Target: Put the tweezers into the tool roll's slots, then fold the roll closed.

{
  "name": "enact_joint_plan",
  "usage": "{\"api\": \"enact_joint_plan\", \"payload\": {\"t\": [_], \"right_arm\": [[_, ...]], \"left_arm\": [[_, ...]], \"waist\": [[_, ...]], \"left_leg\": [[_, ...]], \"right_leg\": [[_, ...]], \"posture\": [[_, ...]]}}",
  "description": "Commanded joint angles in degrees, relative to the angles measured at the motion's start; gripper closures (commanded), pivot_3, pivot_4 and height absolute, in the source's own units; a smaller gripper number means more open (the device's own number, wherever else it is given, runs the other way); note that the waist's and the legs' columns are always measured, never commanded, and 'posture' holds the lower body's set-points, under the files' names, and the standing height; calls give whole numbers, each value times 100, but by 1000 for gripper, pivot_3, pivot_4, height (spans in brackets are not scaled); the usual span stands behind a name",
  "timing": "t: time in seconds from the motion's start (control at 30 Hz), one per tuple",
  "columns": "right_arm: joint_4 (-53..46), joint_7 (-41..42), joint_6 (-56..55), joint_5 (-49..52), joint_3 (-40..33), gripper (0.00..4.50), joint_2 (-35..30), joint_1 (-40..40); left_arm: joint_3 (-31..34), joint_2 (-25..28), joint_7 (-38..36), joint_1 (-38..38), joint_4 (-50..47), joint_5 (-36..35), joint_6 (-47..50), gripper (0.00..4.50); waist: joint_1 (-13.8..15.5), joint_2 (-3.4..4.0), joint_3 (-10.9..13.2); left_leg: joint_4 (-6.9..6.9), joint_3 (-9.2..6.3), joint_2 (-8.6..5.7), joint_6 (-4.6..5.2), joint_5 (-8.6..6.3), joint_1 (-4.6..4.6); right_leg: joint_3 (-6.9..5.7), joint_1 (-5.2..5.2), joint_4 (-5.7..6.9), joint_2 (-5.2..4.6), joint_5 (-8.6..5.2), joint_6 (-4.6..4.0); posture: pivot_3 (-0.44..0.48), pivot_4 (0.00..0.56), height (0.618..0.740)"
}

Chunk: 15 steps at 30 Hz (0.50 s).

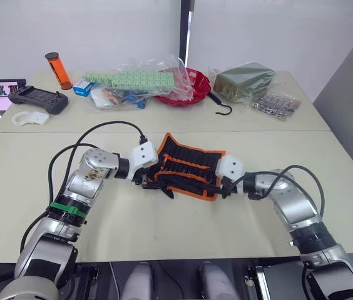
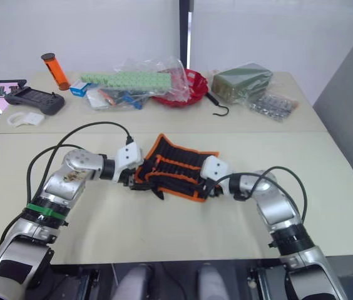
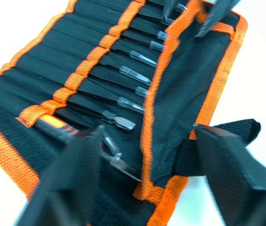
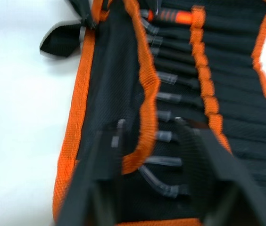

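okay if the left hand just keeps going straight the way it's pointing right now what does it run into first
Most likely the tool roll itself: the left hand points along it, open fingers either side of its orange-trimmed flap and strap end, over the tweezers in the slots. Depth is unclear, so contact may already be near.

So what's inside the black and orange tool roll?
Tweezers sit in a row in the tool roll's slots, only their tips peeking out. Their handles are hidden inside the fabric.

Bright, even overhead light washes the pale worktop [image 1: 183,231], shadows soft and short under the arms. In the wrist views the near fingers [image 3: 67,188] blur heavily, the background blows out white, and the tool roll [image 4: 170,94] smears slightly.
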Motion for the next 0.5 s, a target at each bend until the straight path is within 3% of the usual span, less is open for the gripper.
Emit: {"api": "enact_joint_plan", "payload": {"t": [0.03,0.2,0.23,0.5], "right_arm": [[-473,-44,345,389,-377,1030,-70,94],[-988,-257,871,788,-608,1030,71,341],[-1114,-316,985,884,-634,1283,123,377],[-1880,-719,1607,1305,-421,3945,564,698]], "left_arm": [[493,45,78,-198,-279,-348,38,0],[1205,-248,533,-127,-421,-887,31,0],[1304,-317,577,-77,-517,-1027,122,0],[1112,-370,347,896,-1483,-1429,355,2518]], "waist": [[4,0,0],[8,0,0],[6,0,0],[-20,0,0]], "left_leg": [[0,0,0,0,0,0],[1,-2,0,0,0,-2],[0,-3,0,0,0,-2],[-6,-3,0,2,-2,7]], "right_leg": [[0,0,0,0,0,0],[0,0,0,-1,0,0],[0,0,0,-1,0,0],[2,-1,13,-1,0,-1]], "posture": [[0,150,740],[0,150,740],[0,150,740],[0,150,740]]}}
